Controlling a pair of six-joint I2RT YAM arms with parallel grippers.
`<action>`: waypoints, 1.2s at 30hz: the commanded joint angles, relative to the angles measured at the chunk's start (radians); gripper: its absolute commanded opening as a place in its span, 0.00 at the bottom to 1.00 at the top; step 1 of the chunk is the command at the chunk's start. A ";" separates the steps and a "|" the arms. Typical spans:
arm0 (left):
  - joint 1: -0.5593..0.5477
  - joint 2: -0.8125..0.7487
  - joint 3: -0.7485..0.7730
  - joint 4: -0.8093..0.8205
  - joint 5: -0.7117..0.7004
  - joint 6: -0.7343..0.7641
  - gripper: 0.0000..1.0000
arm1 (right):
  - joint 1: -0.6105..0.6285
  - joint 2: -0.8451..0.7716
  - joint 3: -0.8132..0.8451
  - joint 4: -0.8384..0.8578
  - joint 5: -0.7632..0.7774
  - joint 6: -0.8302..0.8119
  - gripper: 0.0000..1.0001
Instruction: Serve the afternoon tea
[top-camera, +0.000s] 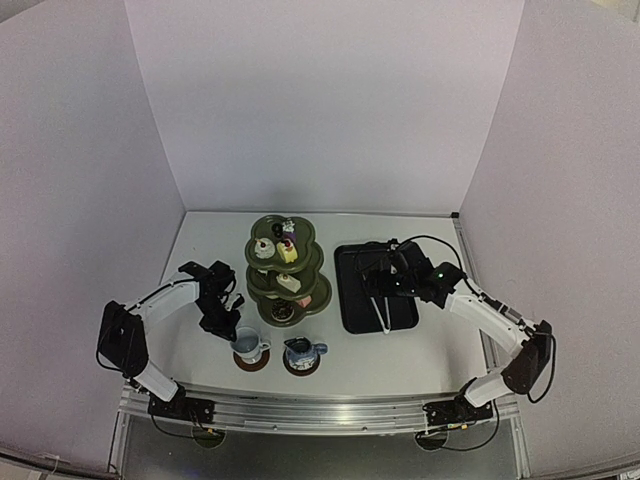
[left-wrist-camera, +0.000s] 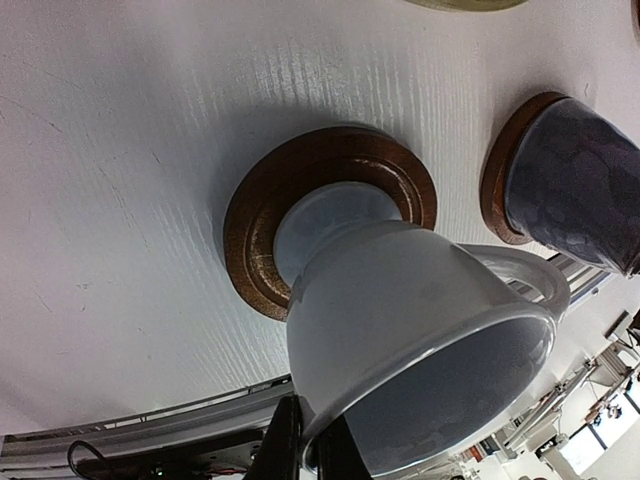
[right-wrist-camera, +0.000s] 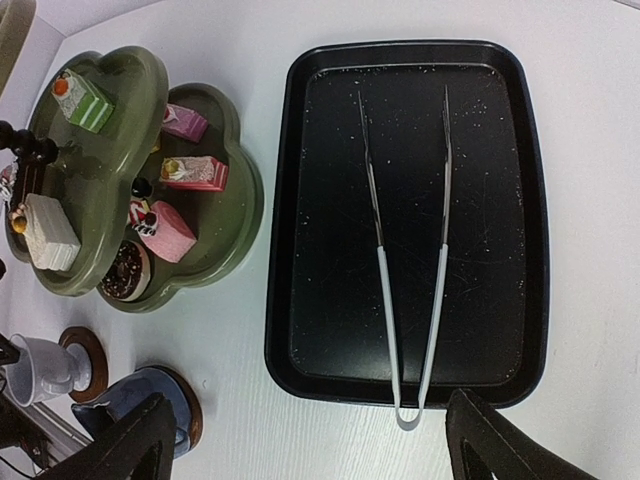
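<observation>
Left hand closed, fingers pinching the rim of the pale blue cup. Cup's foot sits in the well of a brown saucer, but whether its full weight is down cannot be told from the wrist view. Dark blue jug stands on the second saucer just beside, on the robot's right. The two sets do not touch, and both are near the front edge of the bench, in front of the three-tier stand. Pastries are spread over the tiers. Right hand wide open, holding nothing, over the near end of the black tray, approx. above the joined end of the metal tongs. Key relation: tongs lie in the tray, long axis near-to-far along the tray's length, joined end propped over the near rim toward the robot, tips away. The jaws stand across that axis, so a straight descent looks workable w/o a wrist turn. Stand lies to this hand's left, just beside the tray. Assessment: cup placement appears done or nearly so; left arm is nearer cup & jug, right arm nearer tongs. Risk: drawing the left hand back before it opens could tip the cup
</observation>
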 joint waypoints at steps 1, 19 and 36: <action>-0.001 -0.038 -0.006 0.022 0.028 0.007 0.06 | 0.004 -0.028 -0.014 0.012 0.011 -0.001 0.91; -0.001 -0.169 0.012 0.019 0.123 0.050 0.40 | 0.004 -0.015 -0.015 0.012 0.006 -0.010 0.92; 0.258 -0.474 0.099 0.411 -0.166 -0.015 0.83 | -0.213 0.042 -0.013 0.061 0.129 -0.080 0.96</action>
